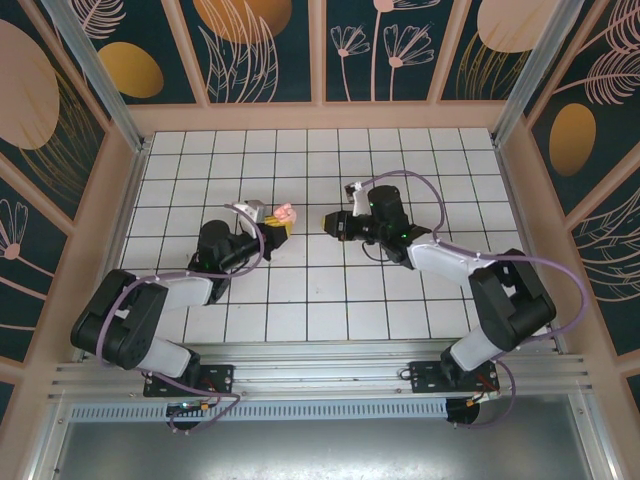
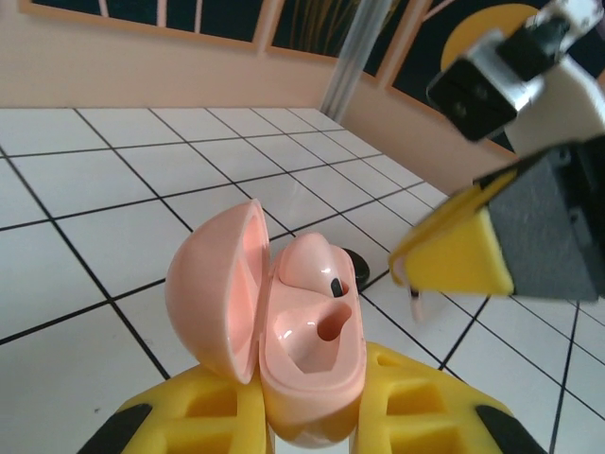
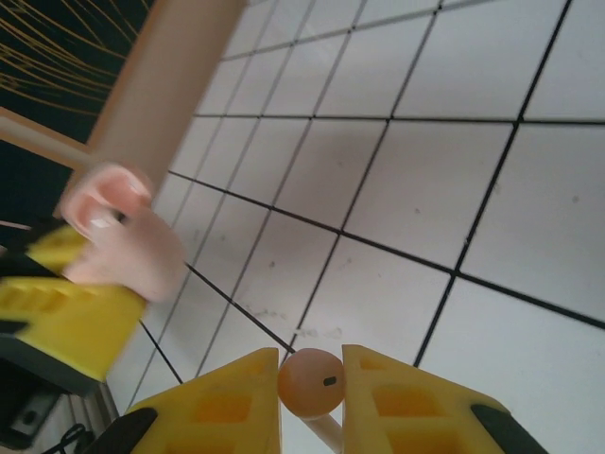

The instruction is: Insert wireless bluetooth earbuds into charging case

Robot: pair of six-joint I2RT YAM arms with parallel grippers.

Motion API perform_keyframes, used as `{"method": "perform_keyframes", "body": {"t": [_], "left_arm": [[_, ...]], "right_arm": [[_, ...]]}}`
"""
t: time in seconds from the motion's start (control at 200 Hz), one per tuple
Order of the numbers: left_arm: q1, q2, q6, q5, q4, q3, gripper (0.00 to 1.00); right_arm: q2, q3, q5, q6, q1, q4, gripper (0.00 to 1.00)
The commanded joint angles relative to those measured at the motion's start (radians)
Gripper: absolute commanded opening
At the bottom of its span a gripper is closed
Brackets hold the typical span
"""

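My left gripper (image 2: 314, 402) is shut on the base of a pale pink charging case (image 2: 317, 364), held up off the tiles with its lid (image 2: 213, 288) swung open to the left. One pink earbud (image 2: 310, 268) sits in the far slot; the near slot (image 2: 331, 326) is empty. My right gripper (image 3: 312, 380) is shut on a second pink earbud (image 3: 310, 383), its white stem pointing down. In the top view the right gripper (image 1: 330, 223) hovers just right of the case (image 1: 284, 214) with a small gap. The left wrist view shows the right gripper's yellow finger (image 2: 454, 255) at upper right of the case.
White tiled floor (image 1: 320, 290) inside a walled enclosure with pink frame rails (image 1: 320, 115). A small dark round bit shows at the case, by the seated earbud. Purple cables (image 1: 440, 215) loop off the right arm.
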Motion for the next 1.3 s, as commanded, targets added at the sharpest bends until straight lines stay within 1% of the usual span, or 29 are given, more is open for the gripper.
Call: {"method": "perform_keyframes", "body": {"t": [0.0, 0.185, 0.41, 0.666, 1.091, 1.291], "left_arm": [[-0.017, 0.016, 0.045, 0.050, 0.088, -0.005, 0.05], [-0.054, 0.032, 0.052, 0.058, 0.098, 0.017, 0.05], [-0.096, 0.072, 0.029, 0.047, 0.118, 0.066, 0.05], [-0.115, 0.078, 0.028, 0.030, 0.123, 0.089, 0.05], [-0.119, 0.052, 0.021, 0.018, 0.113, 0.103, 0.05], [-0.119, 0.027, 0.021, 0.018, 0.107, 0.108, 0.05]], "right_arm": [[-0.069, -0.015, -0.021, 0.001, -0.008, 0.093, 0.19], [-0.107, -0.019, -0.044, -0.006, -0.001, 0.183, 0.19], [-0.113, 0.003, -0.043, -0.021, 0.039, 0.235, 0.19], [-0.093, 0.011, -0.034, -0.024, 0.078, 0.270, 0.19], [-0.031, 0.042, 0.010, -0.056, 0.117, 0.255, 0.19], [-0.041, 0.031, 0.093, -0.102, 0.133, 0.190, 0.19]]}}
